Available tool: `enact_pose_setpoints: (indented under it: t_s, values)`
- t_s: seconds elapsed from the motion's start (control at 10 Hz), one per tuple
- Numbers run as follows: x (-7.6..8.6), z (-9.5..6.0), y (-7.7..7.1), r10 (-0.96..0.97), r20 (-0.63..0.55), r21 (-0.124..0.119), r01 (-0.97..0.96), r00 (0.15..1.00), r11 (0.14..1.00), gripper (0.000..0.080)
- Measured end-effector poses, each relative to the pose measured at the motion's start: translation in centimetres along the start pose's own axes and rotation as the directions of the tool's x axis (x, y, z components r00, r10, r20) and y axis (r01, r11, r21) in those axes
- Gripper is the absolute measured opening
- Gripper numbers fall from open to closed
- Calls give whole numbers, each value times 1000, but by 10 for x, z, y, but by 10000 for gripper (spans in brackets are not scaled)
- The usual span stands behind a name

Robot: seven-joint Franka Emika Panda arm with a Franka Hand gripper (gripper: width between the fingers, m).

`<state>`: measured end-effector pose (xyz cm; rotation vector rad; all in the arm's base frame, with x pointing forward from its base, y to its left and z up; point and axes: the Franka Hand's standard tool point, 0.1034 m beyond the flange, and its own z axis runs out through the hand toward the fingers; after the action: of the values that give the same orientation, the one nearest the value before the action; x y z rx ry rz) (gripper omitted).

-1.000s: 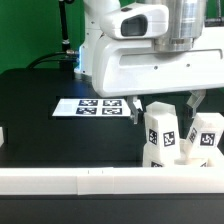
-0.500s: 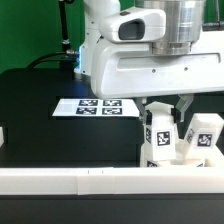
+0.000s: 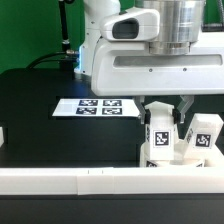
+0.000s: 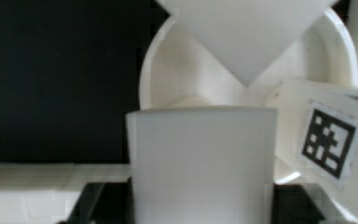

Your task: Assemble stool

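A white block leg (image 3: 160,135) with a black-and-white tag stands upright at the exterior view's right. My gripper (image 3: 163,110) is over it, with a dark finger pressed against each side. In the wrist view the same leg (image 4: 197,160) fills the gap between the fingers (image 4: 105,203). The round white seat (image 4: 194,60) with spoked recesses lies behind it. A second tagged leg (image 3: 206,138) leans just to the right and also shows in the wrist view (image 4: 327,130). The third leg is not clearly visible.
The marker board (image 3: 98,105) lies flat on the black table behind the legs. A long white bar (image 3: 100,182) edges the table's front. A small white object (image 3: 3,137) sits at the exterior view's left edge.
The fingers stood wide apart on either side of the leg a second ago. They have closed in on its sides. The leg now stands a little more upright.
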<state>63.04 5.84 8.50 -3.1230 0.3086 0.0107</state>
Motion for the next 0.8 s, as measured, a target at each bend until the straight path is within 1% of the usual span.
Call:
enact_pose_setpoints:
  t_s: [0.1, 0.3, 0.4, 0.5, 0.6, 0.7, 0.8]
  values:
    - [0, 0, 0, 116, 0, 0, -116, 993, 993, 334]
    - [-1, 2, 2, 322, 2, 3, -322, 947, 947, 334]
    - [-1, 3, 1, 520, 0, 20, -520, 854, 854, 334]
    - [-1, 3, -2, 662, 3, 33, -661, 750, 749, 334]
    - [0, 3, -5, 785, 15, 53, -785, 619, 617, 334]
    - [1, 4, -7, 876, 34, 75, -876, 481, 477, 334]
    - [2, 4, -9, 934, 53, 82, -934, 353, 348, 334]
